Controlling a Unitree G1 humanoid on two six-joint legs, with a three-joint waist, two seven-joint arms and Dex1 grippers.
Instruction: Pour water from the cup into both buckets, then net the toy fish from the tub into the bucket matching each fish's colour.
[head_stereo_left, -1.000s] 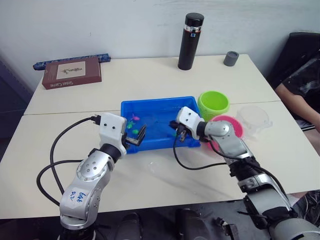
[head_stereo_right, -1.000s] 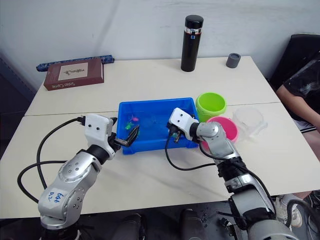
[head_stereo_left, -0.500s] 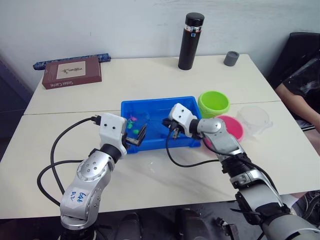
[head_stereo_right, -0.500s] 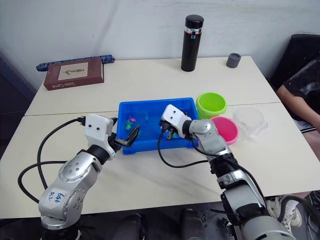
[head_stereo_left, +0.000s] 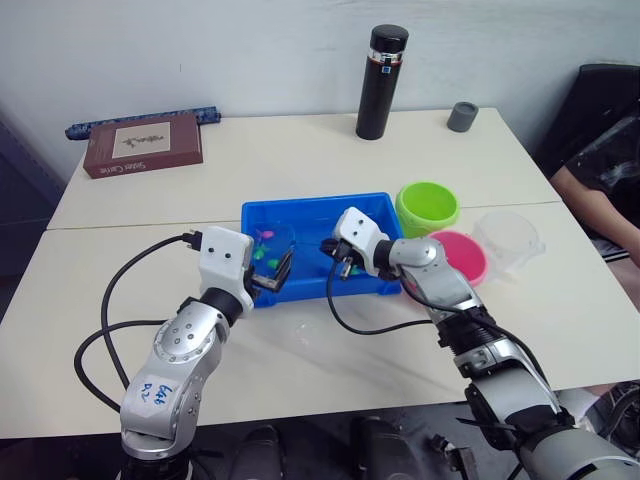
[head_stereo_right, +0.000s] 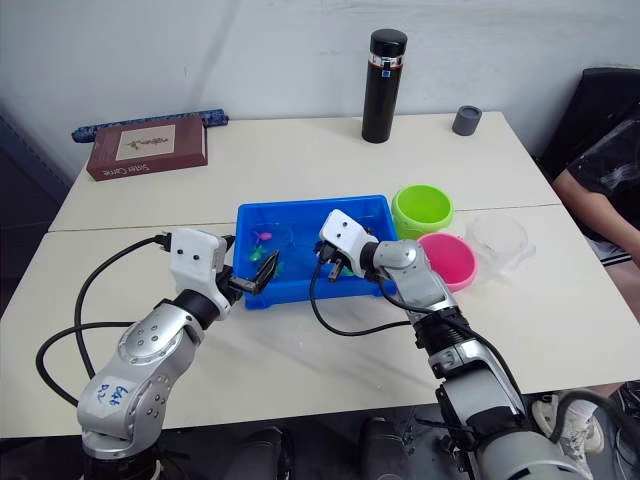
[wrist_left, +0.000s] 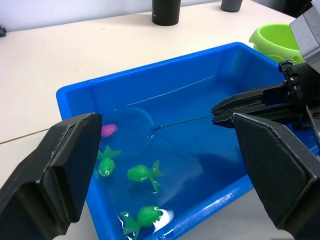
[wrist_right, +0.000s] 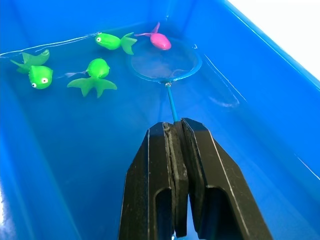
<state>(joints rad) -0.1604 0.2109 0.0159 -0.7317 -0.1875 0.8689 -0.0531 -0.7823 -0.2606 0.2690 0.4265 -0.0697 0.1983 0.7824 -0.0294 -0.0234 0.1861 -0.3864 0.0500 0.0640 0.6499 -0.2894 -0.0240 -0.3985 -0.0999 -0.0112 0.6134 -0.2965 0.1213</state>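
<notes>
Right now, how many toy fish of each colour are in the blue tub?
Green fish: 4
Pink fish: 1, beside the rim of the net held by the right end effector
Total: 5 fish in the tub

Buckets: two, one lime green bucket (head_stereo_left: 427, 207) and one pink bucket (head_stereo_left: 459, 252), side by side right of the tub.
Tub: one, blue (head_stereo_left: 300, 210), mid-counter.
Green fish: four, three (wrist_right: 92, 74) (wrist_right: 113, 41) (wrist_right: 36, 73) in the tub's left part and one near the right claw.
Pink fish: one (wrist_right: 160, 40), at the far rim of the net's hoop.
Net: one (wrist_right: 166, 62).
Clear cup: one (head_stereo_left: 508, 240), right of the pink bucket.
Black flask: one (head_stereo_left: 381, 82), far side.
Small grey cup: one (head_stereo_left: 461, 117), far right.
Book: one (head_stereo_left: 143, 144), far left.
Claws: two, left claw (head_stereo_left: 277, 274) and right claw (head_stereo_left: 340, 266).
</notes>
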